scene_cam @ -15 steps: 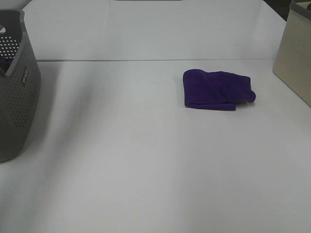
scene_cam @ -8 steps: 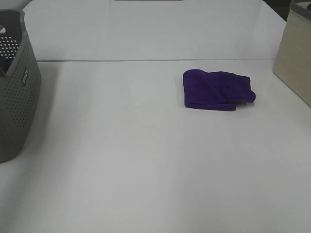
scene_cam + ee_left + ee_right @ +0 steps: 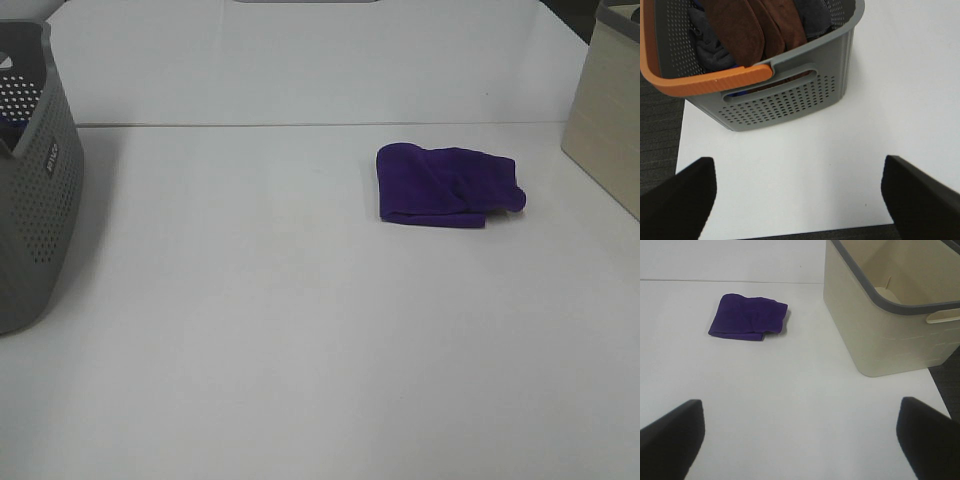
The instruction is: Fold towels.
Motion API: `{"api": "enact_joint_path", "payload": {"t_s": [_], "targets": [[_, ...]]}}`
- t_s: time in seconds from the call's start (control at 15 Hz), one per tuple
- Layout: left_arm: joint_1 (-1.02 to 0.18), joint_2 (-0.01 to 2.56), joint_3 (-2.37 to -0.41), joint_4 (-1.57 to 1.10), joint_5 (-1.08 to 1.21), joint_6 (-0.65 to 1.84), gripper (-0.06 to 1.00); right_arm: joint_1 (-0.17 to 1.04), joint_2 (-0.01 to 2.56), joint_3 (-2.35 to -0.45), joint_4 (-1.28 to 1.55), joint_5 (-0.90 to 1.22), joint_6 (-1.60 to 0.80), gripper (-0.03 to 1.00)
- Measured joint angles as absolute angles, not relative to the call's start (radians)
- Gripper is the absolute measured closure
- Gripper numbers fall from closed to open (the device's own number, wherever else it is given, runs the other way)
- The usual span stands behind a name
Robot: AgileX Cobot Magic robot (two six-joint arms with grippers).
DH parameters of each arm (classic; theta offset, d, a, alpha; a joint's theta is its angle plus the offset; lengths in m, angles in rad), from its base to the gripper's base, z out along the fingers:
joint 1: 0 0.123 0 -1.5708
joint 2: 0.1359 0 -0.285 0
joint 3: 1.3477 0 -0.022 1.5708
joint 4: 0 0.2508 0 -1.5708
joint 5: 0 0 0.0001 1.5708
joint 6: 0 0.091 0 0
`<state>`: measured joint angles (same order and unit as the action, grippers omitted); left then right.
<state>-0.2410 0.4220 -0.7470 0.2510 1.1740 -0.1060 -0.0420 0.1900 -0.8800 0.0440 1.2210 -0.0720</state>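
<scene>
A folded deep purple towel (image 3: 445,185) lies on the white table, right of centre toward the back; it also shows in the right wrist view (image 3: 748,316). No gripper shows in the exterior high view. My left gripper (image 3: 797,197) is open and empty, its dark fingertips (image 3: 677,197) wide apart over the table in front of the grey basket. My right gripper (image 3: 800,440) is open and empty, its fingertips (image 3: 670,437) wide apart, well short of the towel.
A grey perforated basket (image 3: 30,190) with an orange rim (image 3: 710,80) stands at the left table edge, holding brown and dark cloths (image 3: 750,25). A beige bin (image 3: 890,305) with a grey rim stands at the right edge (image 3: 605,120).
</scene>
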Motion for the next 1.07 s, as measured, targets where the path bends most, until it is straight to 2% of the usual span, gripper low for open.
{"api": "enact_joint_path", "payload": {"t_s": [0.13, 0.33, 0.73, 1.0, 1.07], "targets": [[-0.241, 0.167, -0.639, 0.195, 1.174, -0.105, 0.11, -0.042, 0.071, -0.789, 0.044, 1.222, -0.072, 0.00], [-0.241, -0.001, -0.601, 0.107, 1.178, -0.103, 0.11, -0.042, -0.005, -0.717, 0.047, 1.225, -0.072, 0.00], [-0.241, -0.005, -0.507, -0.005, 1.058, 0.000, 0.13, -0.042, -0.005, -0.535, 0.100, 1.129, -0.072, 0.00], [-0.237, -0.005, -0.503, -0.026, 1.051, 0.026, 0.13, -0.042, -0.005, -0.503, 0.107, 1.071, -0.072, 0.00], [-0.204, -0.005, -0.503, -0.028, 1.051, 0.026, 0.13, -0.042, -0.005, -0.503, 0.107, 1.071, -0.072, 0.00]]}}
